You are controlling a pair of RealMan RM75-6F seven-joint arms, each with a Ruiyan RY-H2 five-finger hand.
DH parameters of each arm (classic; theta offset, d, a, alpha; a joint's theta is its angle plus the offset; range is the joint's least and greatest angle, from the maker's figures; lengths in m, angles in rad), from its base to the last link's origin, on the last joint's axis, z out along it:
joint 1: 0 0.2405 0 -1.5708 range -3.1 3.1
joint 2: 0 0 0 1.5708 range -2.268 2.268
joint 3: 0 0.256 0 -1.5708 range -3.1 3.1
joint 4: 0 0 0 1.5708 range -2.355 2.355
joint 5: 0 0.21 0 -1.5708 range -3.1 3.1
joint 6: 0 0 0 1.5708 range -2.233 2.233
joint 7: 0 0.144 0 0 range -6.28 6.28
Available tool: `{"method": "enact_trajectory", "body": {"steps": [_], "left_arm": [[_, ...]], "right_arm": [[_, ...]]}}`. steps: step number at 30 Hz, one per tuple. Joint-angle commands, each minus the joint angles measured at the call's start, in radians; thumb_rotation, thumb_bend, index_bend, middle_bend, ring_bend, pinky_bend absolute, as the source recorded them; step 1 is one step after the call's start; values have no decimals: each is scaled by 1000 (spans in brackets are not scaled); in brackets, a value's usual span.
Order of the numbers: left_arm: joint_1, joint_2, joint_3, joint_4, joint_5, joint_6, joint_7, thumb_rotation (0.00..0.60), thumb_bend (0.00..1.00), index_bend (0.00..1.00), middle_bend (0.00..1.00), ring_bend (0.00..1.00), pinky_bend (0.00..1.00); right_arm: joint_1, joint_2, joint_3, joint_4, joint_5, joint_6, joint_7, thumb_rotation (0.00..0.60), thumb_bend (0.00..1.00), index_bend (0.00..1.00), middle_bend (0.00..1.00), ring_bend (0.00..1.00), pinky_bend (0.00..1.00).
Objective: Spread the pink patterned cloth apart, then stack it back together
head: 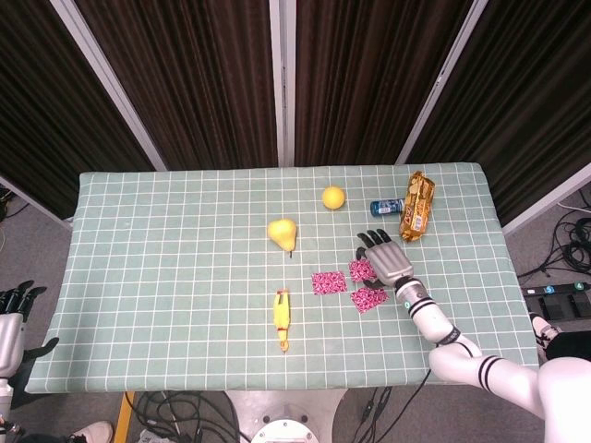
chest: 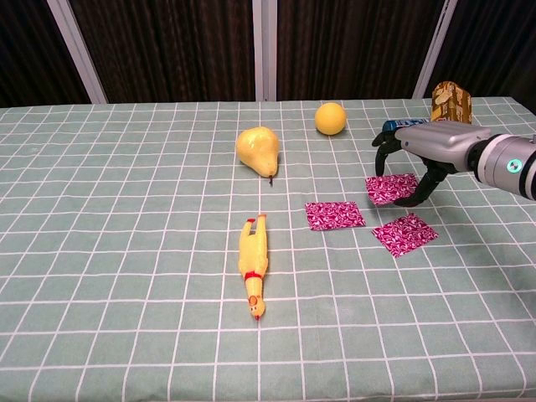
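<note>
Right hand [chest: 412, 164] right of centre, fingers arched apart, gripping upper pink cloth piece [chest: 389, 188]; already pinched and lifted.

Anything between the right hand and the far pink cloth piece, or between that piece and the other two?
Nothing visible. The right hand holds the far piece just off the table, fingers spread, nothing beneath them. The other two pieces lie close by on bare table. The can and snack pack sit behind the hand.
</note>
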Motion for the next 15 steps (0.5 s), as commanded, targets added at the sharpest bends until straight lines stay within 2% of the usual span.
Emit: {"method": "enact_trajectory", "body": {"steps": [1, 9, 15], "left_arm": [[-1, 1, 0, -4, 2, 1, 4, 600, 34, 255, 231, 167, 144], [-1, 6, 0, -16, 3, 4, 13, 600, 34, 255, 231, 167, 144], [1, 7, 2, -21, 1, 5, 17, 600, 34, 255, 231, 168, 144]], "right_arm": [[-20, 40, -38, -52, -54, 15, 35, 532, 169, 406, 70, 0, 0], [-31, 30, -101, -34, -159, 19, 105, 536, 169, 402, 71, 0, 0], [-32, 14, -117, 0, -203, 28, 151, 528, 170, 394, 70, 0, 0]]}}
